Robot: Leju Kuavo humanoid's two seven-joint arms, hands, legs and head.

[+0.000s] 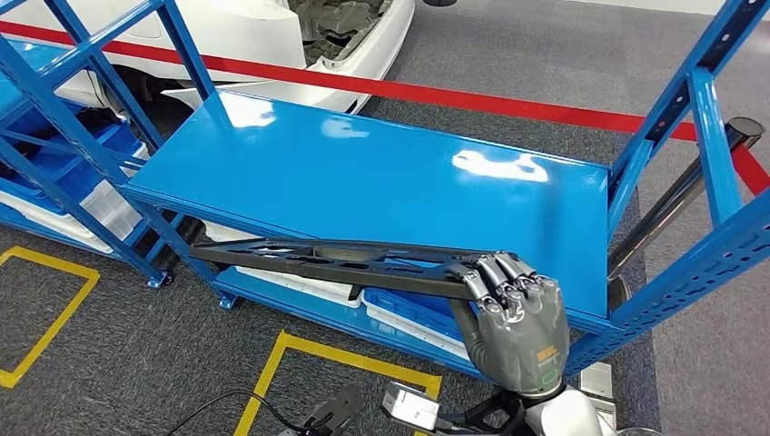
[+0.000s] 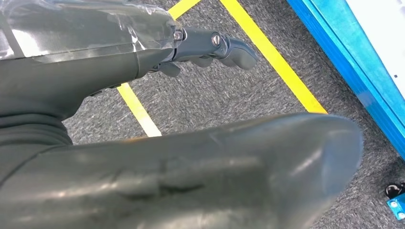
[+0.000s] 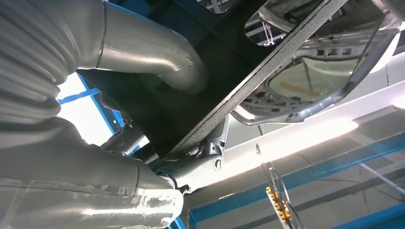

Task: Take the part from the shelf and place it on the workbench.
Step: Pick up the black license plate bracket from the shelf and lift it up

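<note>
A long black openwork part [image 1: 336, 259] hangs level along the front edge of the blue shelf board [image 1: 363, 173], reaching out to the left. My right hand [image 1: 518, 313] grips its right end, fingers curled over the top. In the right wrist view the part [image 3: 267, 71] crosses overhead as a dark textured bar, with the thumb [image 3: 153, 57] against it. My left hand [image 2: 86, 76] hangs over the grey carpet holding nothing, its fingers [image 2: 224, 45] loosely extended.
Blue uprights [image 1: 717, 154] frame the shelf on the right, where a shiny metal barrier post stands. Blue and white bins [image 1: 409, 309] sit on the lower level. Yellow floor lines [image 1: 318, 354], a red line [image 1: 508, 100] and a white car [image 1: 300, 36] lie around.
</note>
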